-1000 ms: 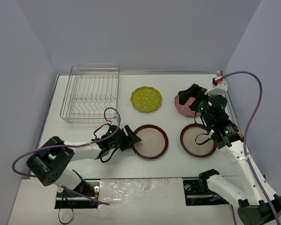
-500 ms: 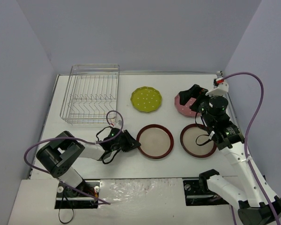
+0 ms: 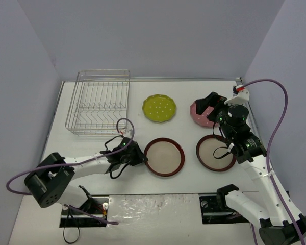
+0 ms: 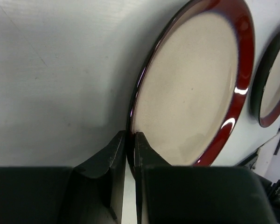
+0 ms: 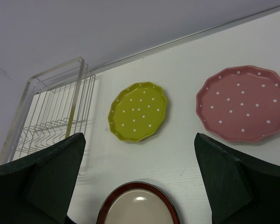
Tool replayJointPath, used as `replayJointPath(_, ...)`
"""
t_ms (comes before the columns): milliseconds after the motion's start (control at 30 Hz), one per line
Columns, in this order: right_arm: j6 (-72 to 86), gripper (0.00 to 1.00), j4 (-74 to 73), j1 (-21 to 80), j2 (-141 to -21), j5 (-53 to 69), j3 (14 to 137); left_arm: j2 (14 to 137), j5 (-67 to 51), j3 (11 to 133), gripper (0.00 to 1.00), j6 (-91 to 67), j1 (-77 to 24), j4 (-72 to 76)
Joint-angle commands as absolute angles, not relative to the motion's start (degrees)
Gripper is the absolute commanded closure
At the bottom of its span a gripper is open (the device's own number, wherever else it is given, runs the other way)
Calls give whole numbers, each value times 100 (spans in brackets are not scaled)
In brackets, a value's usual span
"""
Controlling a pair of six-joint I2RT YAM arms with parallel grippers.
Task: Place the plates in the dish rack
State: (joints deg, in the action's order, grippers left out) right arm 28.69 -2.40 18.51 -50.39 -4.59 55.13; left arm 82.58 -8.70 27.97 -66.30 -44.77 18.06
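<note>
- Across the bench (image 3: pixel 188 138), top view: dish rack (image 3: pixel 99 109) sits at the far left, no plates in it.
- Yellow-green plate (image 3: pixel 159 108) lies flat just right of the rack. Pink plate (image 3: pixel 194 112) lies further right, partly under the right arm.
- Left red-rimmed plate (image 3: pixel 164 156) and right red-rimmed plate (image 3: pixel 210 153) lie side by side nearer the arm bases, apart from each other.
- Left tool (image 3: pixel 137 157) lies low along the bench, at the left edge of the left red-rimmed plate.
- Right tool (image 3: pixel 210 108) is raised over the pink plate, jaws spread wide, holding nothing.
- Left wrist view: left tool (image 4: pixel 129 149) has its two fingers pinched nearly together on the dark rim of the left red-rimmed plate (image 4: pixel 191 88), one finger outside the rim and one on the beige inner side.
- Right red-rimmed plate (image 4: pixel 273 79) shows at the right edge; bare bench (image 4: pixel 51 84) on the left.
- Right wrist view: right tool (image 5: pixel 138 137) fully spread, nothing between the fingers (image 5: pixel 51 172).
- Between them appear the yellow-green plate (image 5: pixel 137 112), pink plate (image 5: pixel 245 103), dish rack (image 5: pixel 51 112) far left, and one red-rimmed plate at the bottom edge; which one, I cannot tell.
</note>
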Motion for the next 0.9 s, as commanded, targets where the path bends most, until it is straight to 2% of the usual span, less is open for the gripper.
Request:
replayJointPath(0, 2865, 0, 70, 1917, -4979, -615, 5559, 7156, -135, 3770, 100, -5367, -4602, -41)
replayJointPath(333, 2874, 0, 62, 1955, -5019, -633, 5613, 6528, 195, 5020, 100, -4307, -4655, -1216)
replayJointPath(867, 2865, 0, 26, 1980, -4981, -668, 5710, 6887, 954, 7265, 100, -3347, -4600, -2488)
